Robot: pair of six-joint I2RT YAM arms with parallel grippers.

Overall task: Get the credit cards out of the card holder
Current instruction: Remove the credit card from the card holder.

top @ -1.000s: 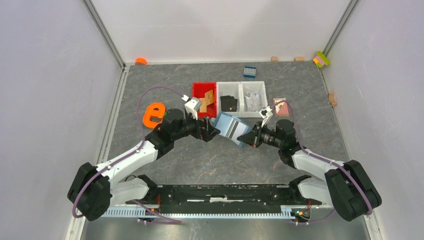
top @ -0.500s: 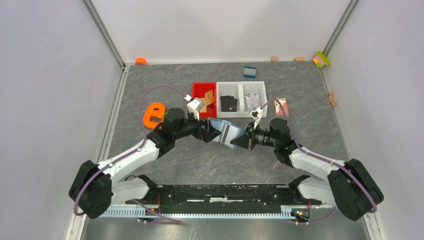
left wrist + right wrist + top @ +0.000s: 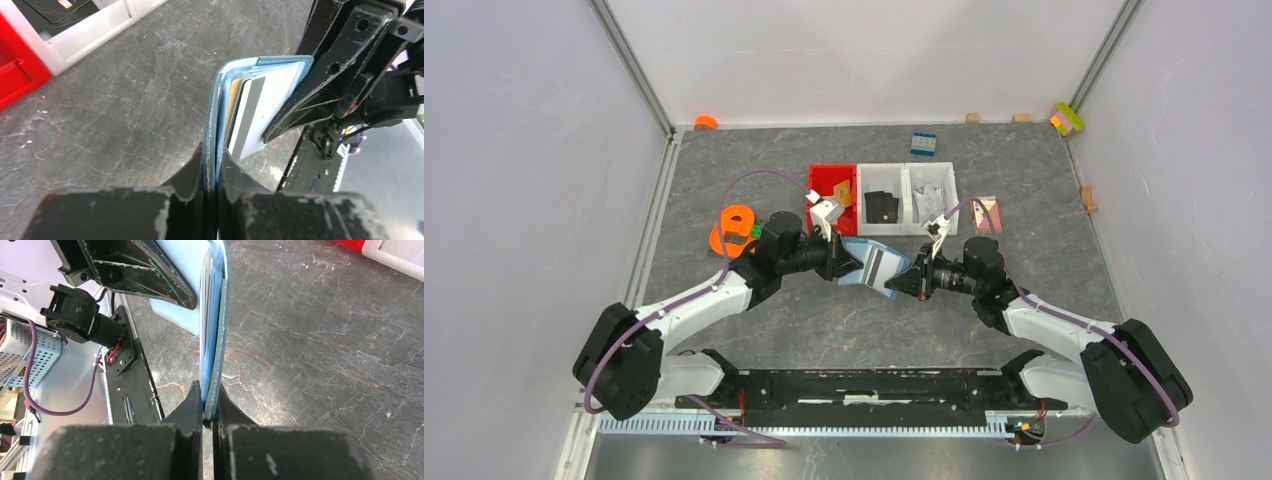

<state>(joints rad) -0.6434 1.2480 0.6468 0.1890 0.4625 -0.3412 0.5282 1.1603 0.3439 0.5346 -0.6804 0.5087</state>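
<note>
The steel-blue card holder [image 3: 876, 266] hangs above the table's middle, held between both arms. My left gripper [image 3: 842, 262] is shut on its left flap, whose blue edge is pinched between the jaws [image 3: 212, 165]. My right gripper [image 3: 908, 282] is shut on the other flap [image 3: 207, 405]. The holder [image 3: 220, 100] gapes slightly in the left wrist view. A silvery-grey credit card [image 3: 252, 117] with a dark stripe shows inside it. In the right wrist view the holder [image 3: 215, 315] appears edge-on, with the left gripper's fingers [image 3: 135, 270] behind it.
Behind the holder stand a red bin [image 3: 824, 178] with a tan card, a white bin [image 3: 882, 205] with black cards and another white bin [image 3: 931, 200] with silvery ones. An orange letter [image 3: 734, 228] lies left, a blue brick [image 3: 923, 143] at the back.
My left gripper has closed from wide open onto the holder's left flap, and its arm has reached a little to the right. The right gripper moved the holder left.
</note>
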